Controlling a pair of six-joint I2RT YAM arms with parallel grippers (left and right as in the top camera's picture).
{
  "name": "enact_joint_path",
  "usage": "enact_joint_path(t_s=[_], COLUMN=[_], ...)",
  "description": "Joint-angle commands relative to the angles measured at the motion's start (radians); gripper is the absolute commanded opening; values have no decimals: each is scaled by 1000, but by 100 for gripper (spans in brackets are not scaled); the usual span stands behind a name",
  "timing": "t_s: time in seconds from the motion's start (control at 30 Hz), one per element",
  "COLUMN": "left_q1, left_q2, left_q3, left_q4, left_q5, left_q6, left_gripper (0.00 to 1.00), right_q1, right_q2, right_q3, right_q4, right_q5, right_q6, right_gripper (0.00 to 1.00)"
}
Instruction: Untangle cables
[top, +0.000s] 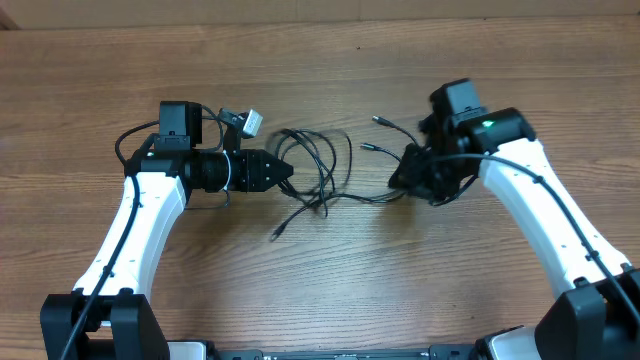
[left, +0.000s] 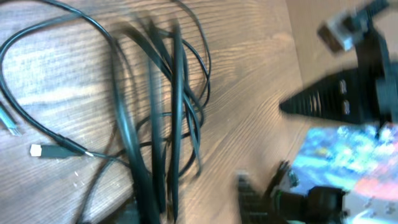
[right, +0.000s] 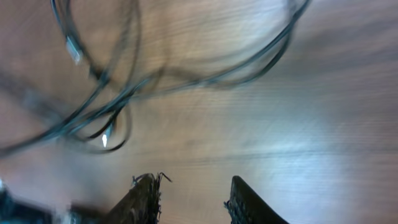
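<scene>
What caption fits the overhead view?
Tangled black cables on a wooden table, left claw at one side, right claw at the other by two plugs.

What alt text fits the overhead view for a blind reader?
Thin black cables lie tangled on a wooden table. The robot's left gripper points at the tangle from one side; the right gripper is by the other.

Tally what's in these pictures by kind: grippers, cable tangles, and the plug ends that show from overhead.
Grippers: 2 (left gripper, right gripper)
Cable tangle: 1
Plug ends, overhead view: 3
Total: 6
</scene>
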Motion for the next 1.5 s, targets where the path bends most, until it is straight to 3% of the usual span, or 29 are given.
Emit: enact_joint_path(t_s=[0.0, 0.1, 0.23, 0.3, 0.63, 0.7, 0.9, 1.03, 1.33, 1.4, 1.47], left_q1=[8, 8, 8, 8, 8, 8, 1, -32, -147, -159, -160], left_q2=[-2, -2, -2, -2, -2, -2, 0, 9, 107, 143, 174], left_q3=[0, 0, 0, 0, 0, 0, -3, -7, -8, -8, -8], left_q4=[-7, -45, -107, -125, -124, -124, -100, -64, -15, -11, -11], left_q5=[-43, -131, -257, -306, -320, -323, -331, -374, -509, -533, -532], left_q6=[-61, -61, -71, -88, -87, -86, -83, -83, -88, -87, -87], left_gripper=[53, 53, 49, 48, 17, 17, 31, 31, 18, 4, 5], right_q1=[80, 134, 194, 208, 211, 211, 211, 211, 211, 211, 211], right_q2=[-13, -13, -13, -13, -13, -13, -13, -13, -13, -13, -13], right_q3=[-2, -2, -2, -2, -2, -2, -2, -2, -2, -2, -2], right_q4=[-1, 31, 92, 107, 108, 108, 119, 122, 123, 124, 127], right_q5=[-60, -59, -59, -60, -58, -59, -59, -59, -32, -32, -32], right_q6=[-30, -23, -14, 10, 15, 15, 15, 15, 15, 14, 15], right_gripper=[35, 47, 72, 75, 81, 82, 85, 86, 92, 93, 93])
